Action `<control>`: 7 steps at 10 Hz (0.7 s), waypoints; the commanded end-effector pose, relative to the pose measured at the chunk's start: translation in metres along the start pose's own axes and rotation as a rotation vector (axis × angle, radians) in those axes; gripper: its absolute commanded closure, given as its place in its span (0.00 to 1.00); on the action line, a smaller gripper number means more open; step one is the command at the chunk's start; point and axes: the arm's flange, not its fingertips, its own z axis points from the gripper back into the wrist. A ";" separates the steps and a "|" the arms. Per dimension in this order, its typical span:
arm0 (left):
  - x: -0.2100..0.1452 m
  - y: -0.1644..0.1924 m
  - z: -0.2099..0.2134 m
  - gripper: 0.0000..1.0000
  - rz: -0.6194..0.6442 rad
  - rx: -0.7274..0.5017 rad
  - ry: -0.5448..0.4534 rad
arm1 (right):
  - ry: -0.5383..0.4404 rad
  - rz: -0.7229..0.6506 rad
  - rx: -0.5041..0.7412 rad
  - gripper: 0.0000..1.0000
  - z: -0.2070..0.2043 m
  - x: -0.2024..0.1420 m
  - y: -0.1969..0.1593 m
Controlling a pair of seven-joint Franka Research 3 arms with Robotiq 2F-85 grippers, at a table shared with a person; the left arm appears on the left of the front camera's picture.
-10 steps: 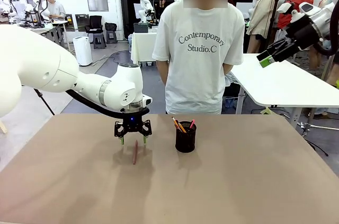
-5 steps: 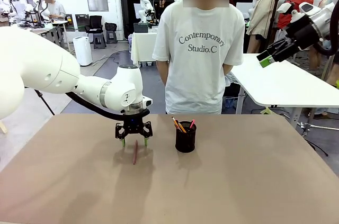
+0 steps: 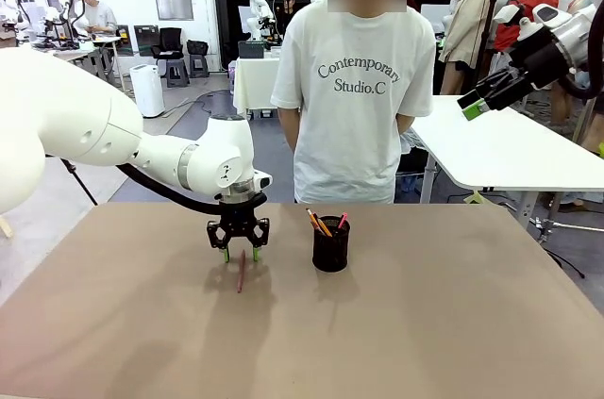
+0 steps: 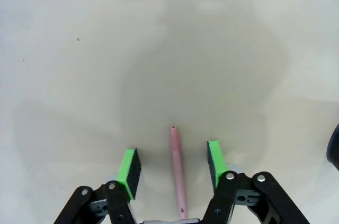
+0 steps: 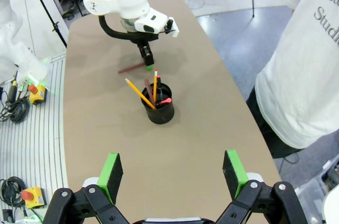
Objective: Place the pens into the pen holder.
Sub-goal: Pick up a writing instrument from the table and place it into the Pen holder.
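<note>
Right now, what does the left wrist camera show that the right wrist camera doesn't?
Left wrist alone: the gap on each side between the pink pen and the left pincer's green pads. Right wrist alone: the pens in the black cup, a person's white shirt, and the right pincer open high above. Both: that pen lying on the brown table.

Bright, even overhead light; soft shadows on the table (image 3: 425,324); wrist views bend at edges.
</note>
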 end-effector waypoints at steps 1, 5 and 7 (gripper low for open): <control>0.000 0.004 0.000 1.00 -0.007 -0.009 0.029 | -0.001 0.001 -0.006 0.00 0.001 0.001 0.000; -0.008 0.001 0.005 1.00 -0.007 0.013 0.062 | -0.001 0.001 -0.006 0.00 0.001 0.001 0.000; -0.008 0.001 0.003 1.00 -0.009 0.021 0.081 | -0.001 0.001 -0.006 0.00 0.001 0.001 0.000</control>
